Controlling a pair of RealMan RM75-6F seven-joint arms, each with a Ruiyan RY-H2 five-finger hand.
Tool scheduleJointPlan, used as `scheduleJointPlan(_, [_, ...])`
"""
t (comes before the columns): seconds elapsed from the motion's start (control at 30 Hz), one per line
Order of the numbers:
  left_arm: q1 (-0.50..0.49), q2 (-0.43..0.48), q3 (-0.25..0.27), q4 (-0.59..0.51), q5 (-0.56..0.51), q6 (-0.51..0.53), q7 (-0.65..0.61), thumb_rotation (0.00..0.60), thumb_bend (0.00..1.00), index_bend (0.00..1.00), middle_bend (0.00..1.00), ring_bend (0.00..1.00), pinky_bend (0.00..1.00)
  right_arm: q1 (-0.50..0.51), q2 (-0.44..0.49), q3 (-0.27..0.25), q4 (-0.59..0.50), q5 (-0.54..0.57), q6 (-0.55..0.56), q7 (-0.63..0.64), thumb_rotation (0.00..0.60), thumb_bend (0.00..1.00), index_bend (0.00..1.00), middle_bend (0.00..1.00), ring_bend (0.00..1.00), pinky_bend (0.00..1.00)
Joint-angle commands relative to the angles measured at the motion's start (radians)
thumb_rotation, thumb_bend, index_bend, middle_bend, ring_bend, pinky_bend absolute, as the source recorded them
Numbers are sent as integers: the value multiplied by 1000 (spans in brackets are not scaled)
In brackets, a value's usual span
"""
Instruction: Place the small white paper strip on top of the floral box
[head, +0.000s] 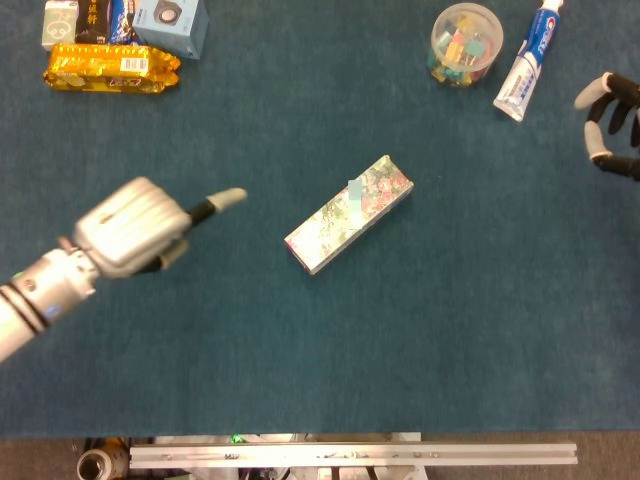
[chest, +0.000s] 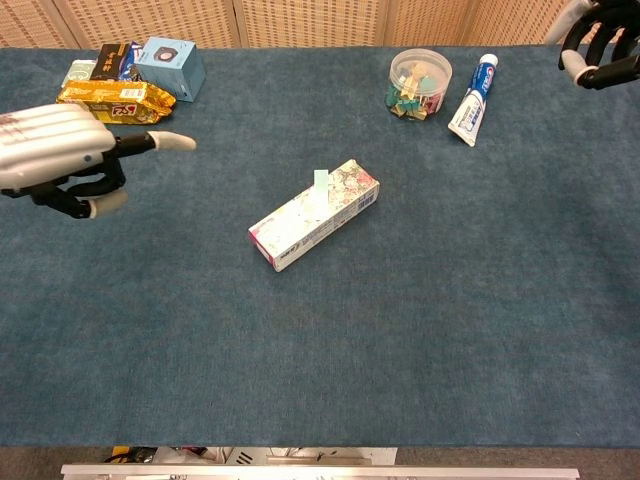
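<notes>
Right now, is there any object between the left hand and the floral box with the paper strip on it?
No. Only bare blue cloth lies between the left hand and the floral box. The paper strip already rests on top of the box. The snack packets sit far behind, out of the path.
</notes>
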Motion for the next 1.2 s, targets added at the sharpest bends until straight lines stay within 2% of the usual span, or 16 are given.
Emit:
scheduleJointPlan(0.03, [-52,-27,-13,-31,-26,-66,39,600,723,58,948,1000,971,4,-5,3,7,10,-8,-2,600,428,457,566,570,659])
scheduleJointPlan(0.33, [-164,-114,-44,-81,-118,-235,170,600,756,84,959,1000,972,31,-27,26,45,75,-53,1,600,428,458,566,570,659])
scheduleJointPlan(0.73, [-283,-245,-93,-29,-299,-381,329,600,756,85,959,1000,972,22,-30,33,38,80,-24,-10,600,428,457,565,570,659])
scheduleJointPlan(0.93, [-323,-291,-102,23,-409,-414,385,600,756,85,959,1000,972,16,-28,36,41,84,-19,-4,600,428,457,564,570,659])
scheduleJointPlan(1.2, [-358,-318,-76,74,-523,-430,446,600,756,85,959,1000,972,13,-37,38,61,94,-20,1,600,428,414,564,570,659])
